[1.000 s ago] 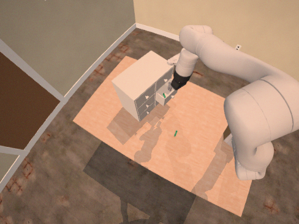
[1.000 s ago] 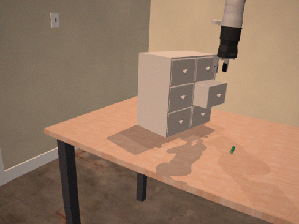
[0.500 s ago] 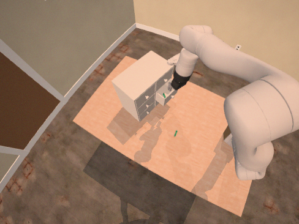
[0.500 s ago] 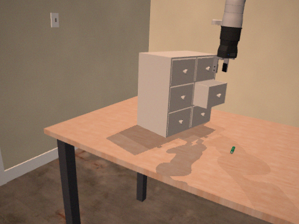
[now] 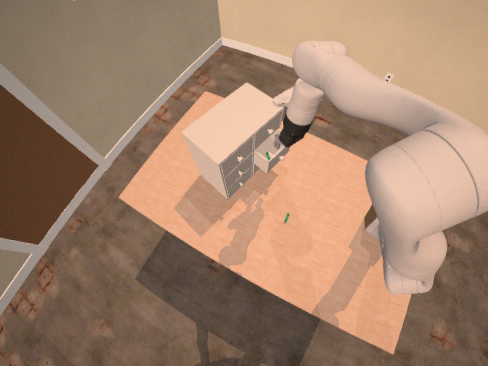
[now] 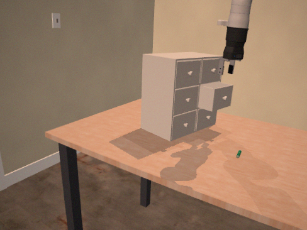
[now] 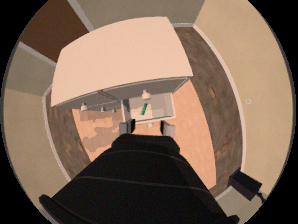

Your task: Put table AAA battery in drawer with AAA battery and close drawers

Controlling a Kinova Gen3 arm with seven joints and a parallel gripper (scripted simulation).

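Note:
The white chest (image 5: 215,125) (image 6: 157,94) (image 7: 120,55) stands upright on the table, with two columns of three drawers. The right column's middle drawer (image 5: 262,163) (image 6: 206,97) (image 7: 161,105) is pulled well out and looks level. A green battery (image 5: 268,156) (image 7: 144,109) lies in it. The other drawers look shut. Another green battery (image 5: 286,218) (image 6: 239,154) lies on the table in front of the chest; it does not show in the wrist view. My gripper (image 6: 226,70) (image 7: 147,124) is open and empty, pointing down, above the open drawer's front and close to the top right drawer.
The wooden table (image 5: 325,195) (image 6: 110,116) carries the chest near its back left part. The top right drawer's knob (image 6: 213,70) (image 7: 146,94) sticks out just above the open drawer, near my fingers. The arm (image 5: 425,165) reaches over the table's right side.

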